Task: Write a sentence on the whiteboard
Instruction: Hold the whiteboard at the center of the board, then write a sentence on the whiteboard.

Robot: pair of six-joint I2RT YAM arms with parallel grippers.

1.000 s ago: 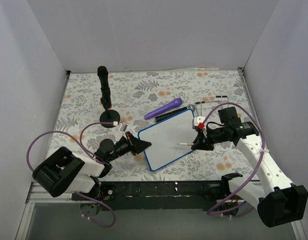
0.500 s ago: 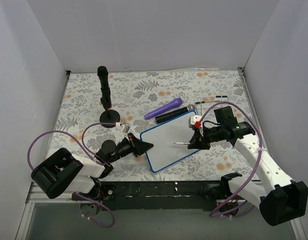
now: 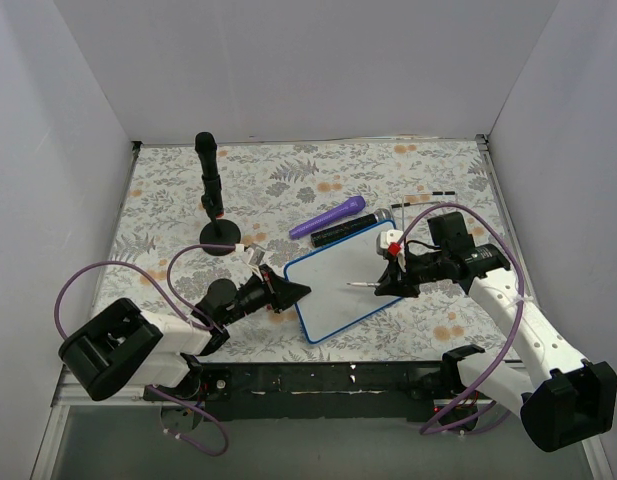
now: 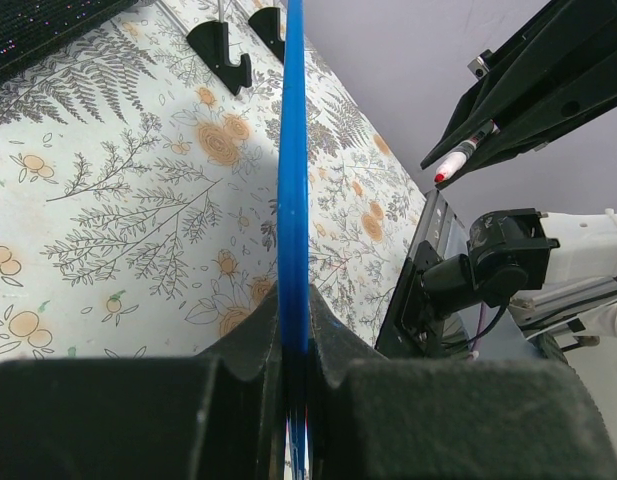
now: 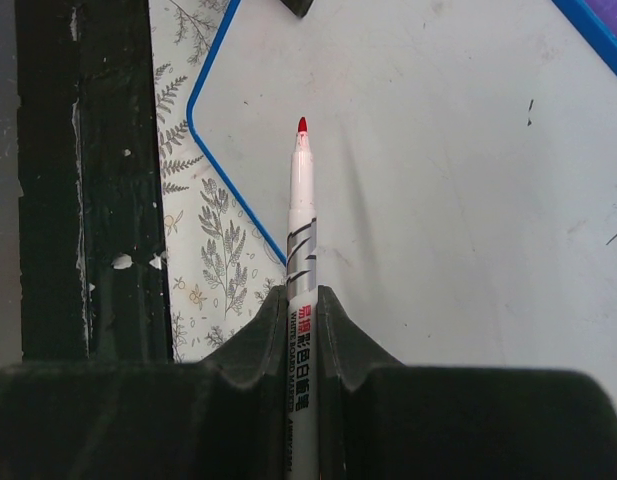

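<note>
The whiteboard (image 3: 338, 285), white with a thin blue frame, is held tilted above the floral mat. Its face is blank; no red sentence shows in any view. My left gripper (image 3: 288, 293) is shut on the board's left edge. In the left wrist view that blue edge (image 4: 293, 180) runs edge-on up from between my left gripper's (image 4: 294, 330) jaws. My right gripper (image 3: 393, 280) is shut on a white whiteboard marker (image 5: 301, 250). Its red tip (image 5: 302, 124) points over the whiteboard's (image 5: 438, 200) near-left part; I cannot tell if it touches. The marker also shows in the left wrist view (image 4: 458, 160).
A purple microphone (image 3: 328, 216) and a black object (image 3: 353, 230) lie just behind the board. A black stand (image 3: 210, 195) on a round base stands at the back left. A black rail (image 3: 318, 378) runs along the near edge. White walls close in three sides.
My right gripper has carried the marker a little left and farther over the board. My left gripper and the board's left edge have shifted slightly right.
</note>
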